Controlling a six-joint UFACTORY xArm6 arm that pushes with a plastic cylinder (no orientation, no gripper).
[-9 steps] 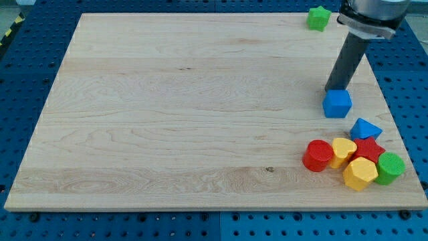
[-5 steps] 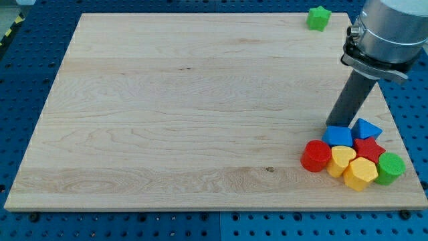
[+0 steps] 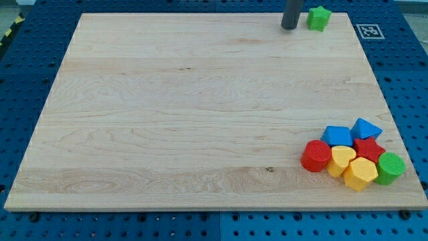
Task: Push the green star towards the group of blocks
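The green star (image 3: 319, 17) lies near the board's top edge at the view's upper right. My tip (image 3: 289, 27) rests on the board just left of the star, a small gap apart. The group sits at the lower right: a red cylinder (image 3: 315, 155), a blue cube (image 3: 338, 136), a blue triangular block (image 3: 365, 128), a red star (image 3: 368, 148), two yellow blocks (image 3: 343, 159) (image 3: 360, 173) and a green cylinder (image 3: 390, 167), all packed together.
The wooden board (image 3: 167, 107) lies on a blue pegboard table. A small printed marker (image 3: 368, 30) sits by the board's top right corner. The group is close to the board's right and bottom edges.
My tip pushed the blue cube down into the group, then moved from beside it to the top of the board, left of the green star. The star has not moved.
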